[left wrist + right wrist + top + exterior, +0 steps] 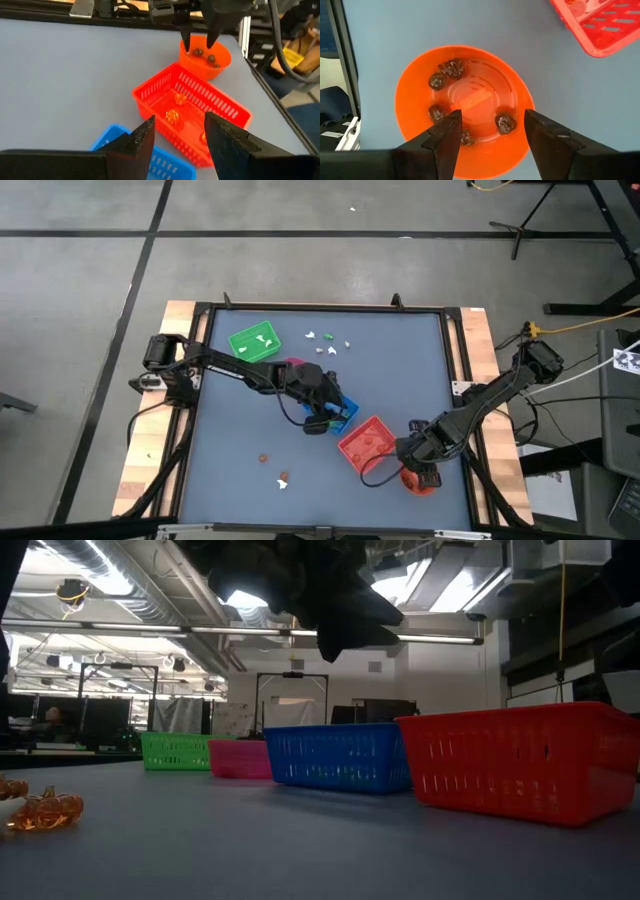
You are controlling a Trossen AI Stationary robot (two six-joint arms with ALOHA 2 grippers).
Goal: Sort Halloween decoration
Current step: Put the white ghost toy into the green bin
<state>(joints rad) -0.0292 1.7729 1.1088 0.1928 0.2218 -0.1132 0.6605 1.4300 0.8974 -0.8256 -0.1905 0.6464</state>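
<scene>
Above the orange bowl (462, 112) the right gripper (490, 131) hangs spread and empty; beside the bowl, over the blue tray (338, 412), the left gripper (177, 131) is wide too. Risk — descending fingers could tip the bowl. Dark trinkets (445, 72) — small, knobbly — lie inside.

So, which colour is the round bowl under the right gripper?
Orange. The round bowl holds dark trinkets and shows best in the right wrist view, below the right gripper.

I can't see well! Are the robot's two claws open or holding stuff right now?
Left gripper: open, empty, over the blue tray.
Right gripper: open, empty, above the orange bowl.
</scene>
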